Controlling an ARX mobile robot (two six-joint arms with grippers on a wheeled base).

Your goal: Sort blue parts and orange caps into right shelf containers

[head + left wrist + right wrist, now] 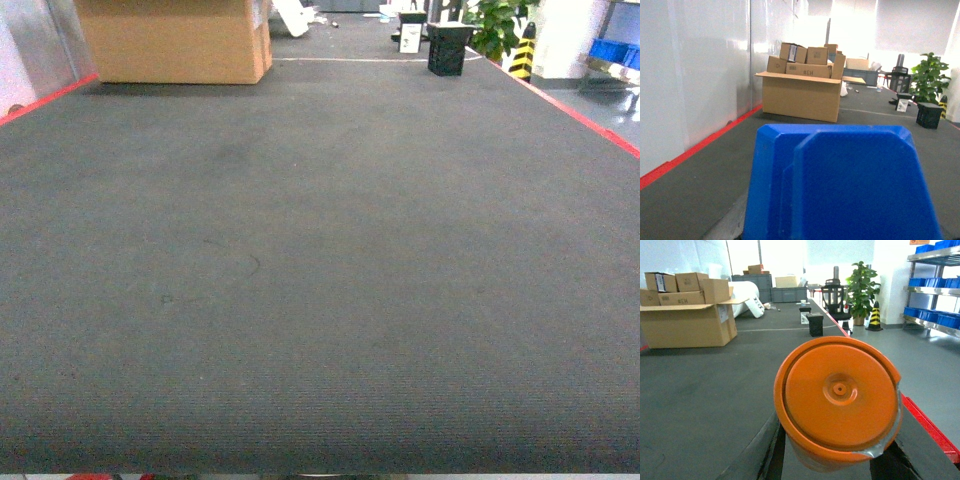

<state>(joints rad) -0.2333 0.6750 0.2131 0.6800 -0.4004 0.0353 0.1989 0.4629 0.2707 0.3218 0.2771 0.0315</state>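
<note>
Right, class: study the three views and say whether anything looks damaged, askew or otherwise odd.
Nothing looks spilled or broken. The cardboard boxes sit tilted and loosely heaped in the big open box. The orange cap and blue part fill the wrist views, partly hiding both tools.

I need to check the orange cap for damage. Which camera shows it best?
The right wrist view: the orange cap fills the foreground, face-on, its round face and centre dimple clear. The head view shows only grey floor with distant boxes, and the left wrist view shows a blue part instead; neither shows the cap.
</note>
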